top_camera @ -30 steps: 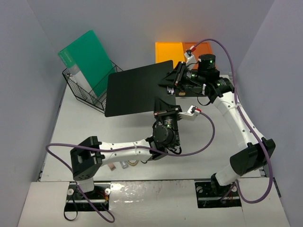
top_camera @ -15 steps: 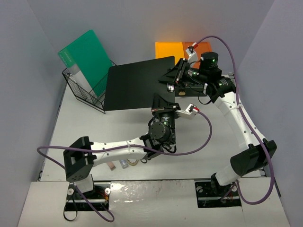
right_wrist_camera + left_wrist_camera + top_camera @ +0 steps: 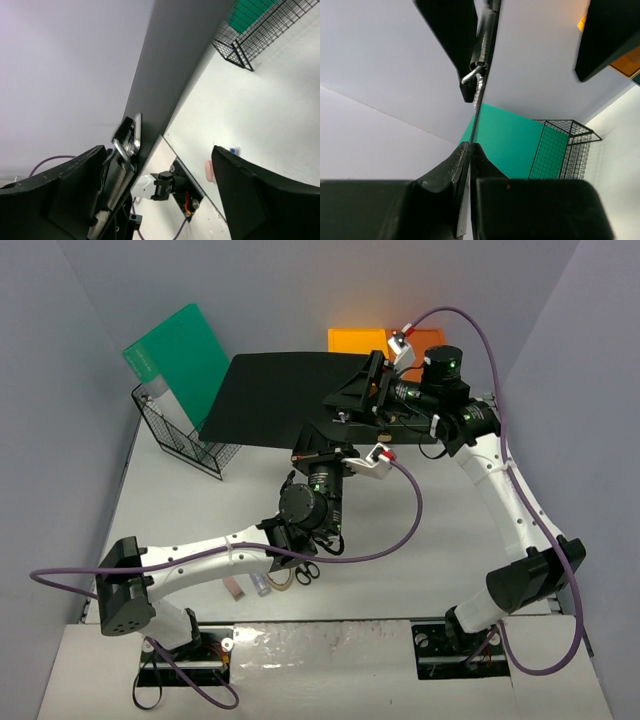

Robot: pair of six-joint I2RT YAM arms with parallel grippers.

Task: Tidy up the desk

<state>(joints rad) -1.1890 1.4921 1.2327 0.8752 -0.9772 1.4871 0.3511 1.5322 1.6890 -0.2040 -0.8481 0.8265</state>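
Above the far middle of the wide matte white desk [image 3: 450, 560] lying beneath both arms, a flat black clipboard [image 3: 265, 400] being held aloft, near edge being pinched by the left gripper [image 3: 469, 152], clip end being straddled by the right gripper [image 3: 352, 400], jaws apart, black wire basket [image 3: 178, 440] far left.

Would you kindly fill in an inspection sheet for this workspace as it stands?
Surface: white desk, matte, no spills seen.
Job's things: black clipboard held aloft, tilted, near the wire basket holding a green folder.
Clutter: scissors, rubber band, pink eraser at the near edge.
Grippers: left gripper shut on clipboard's edge; right gripper open, straddling its clip end.
Cables: purple cables loop loose above the desk.
Surroundings: orange drawer unit at back; plain grey walls.
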